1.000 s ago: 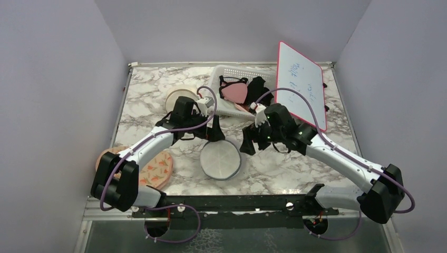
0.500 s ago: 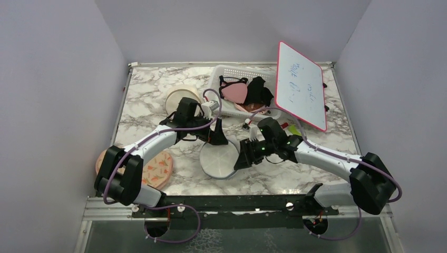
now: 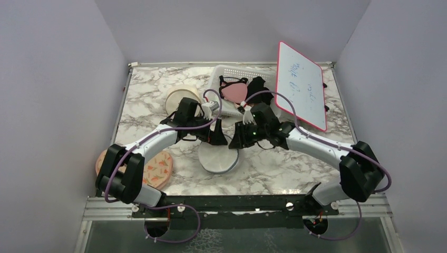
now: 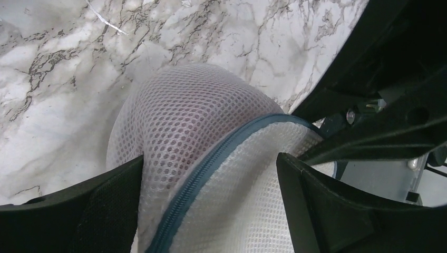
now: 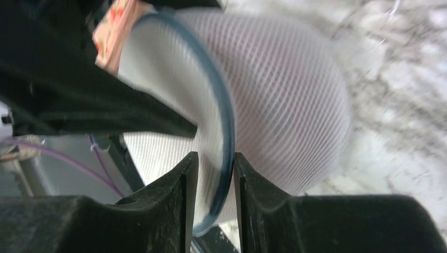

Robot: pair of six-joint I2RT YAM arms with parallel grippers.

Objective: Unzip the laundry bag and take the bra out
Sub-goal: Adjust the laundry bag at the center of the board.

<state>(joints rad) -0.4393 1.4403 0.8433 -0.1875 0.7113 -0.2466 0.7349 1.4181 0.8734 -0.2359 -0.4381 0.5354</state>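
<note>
On marble (image 3: 147,105), mesh laundry bag (image 4: 179,110): left hand (image 4: 211,158) open astride; right hand (image 5: 216,158) grip unclear.

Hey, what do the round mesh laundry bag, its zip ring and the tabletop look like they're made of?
The laundry bag: white, translucent honeycomb mesh, likely a synthetic knit; something pinkish shows through. The zip ring: grey-blue, matte, fabric-looking tape; its teeth are too small to tell. The table: white with dark veins, smooth; marble look, possibly a printed laminate.
</note>
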